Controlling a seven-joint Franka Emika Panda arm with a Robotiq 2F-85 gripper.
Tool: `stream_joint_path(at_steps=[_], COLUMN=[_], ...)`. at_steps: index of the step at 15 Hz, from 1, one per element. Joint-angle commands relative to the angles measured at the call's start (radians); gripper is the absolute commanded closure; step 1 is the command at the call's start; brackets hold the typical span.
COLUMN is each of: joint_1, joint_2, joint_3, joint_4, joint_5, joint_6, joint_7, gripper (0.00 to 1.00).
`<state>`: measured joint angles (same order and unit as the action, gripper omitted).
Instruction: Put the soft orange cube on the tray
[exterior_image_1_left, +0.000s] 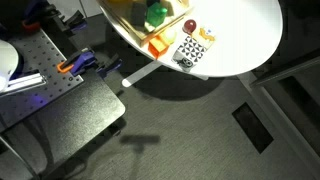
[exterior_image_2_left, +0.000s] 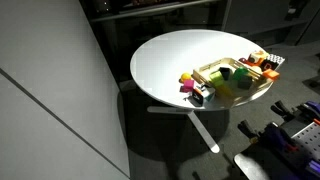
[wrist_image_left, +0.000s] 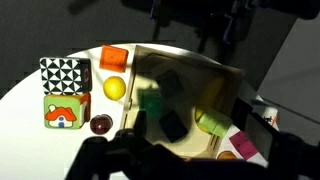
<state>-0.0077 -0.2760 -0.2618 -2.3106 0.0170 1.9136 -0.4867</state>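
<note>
The soft orange cube sits on the white round table just outside the tray's left edge, beside the black-and-white patterned cube. It also shows in an exterior view. The wood-coloured tray lies in shadow below my gripper and holds a green cube, a dark block and a light green cube. My gripper hangs above the tray with its dark fingers apart and nothing between them. It is out of view in both exterior views.
A yellow ball, a green picture cube and a dark red ball lie left of the tray. A pink block lies at its right end. The table edge is close to the objects.
</note>
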Motion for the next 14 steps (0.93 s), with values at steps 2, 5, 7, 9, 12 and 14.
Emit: stream_joint_path(at_steps=[2,5,7,9,12,14], joint_1=[-0.027,-0.027,-0.028,-0.027,-0.027,-0.029], joint_2=[0.002,0.002,0.023,0.05,0.1,0.137], joint_3=[0.025,0.025,0.035,0.046,0.064,0.076], joint_4=[0.003,0.003,0.007,0.017,0.026,0.03], joint_5=[0.007,0.007,0.0,-0.001,-0.008,-0.015], joint_6=[-0.002,-0.002,0.022,0.045,0.107,0.155], joint_7=[-0.006,-0.006,0.004,0.005,0.009,0.016], gripper=[0.0,0.0,0.0,0.0,0.0,0.0])
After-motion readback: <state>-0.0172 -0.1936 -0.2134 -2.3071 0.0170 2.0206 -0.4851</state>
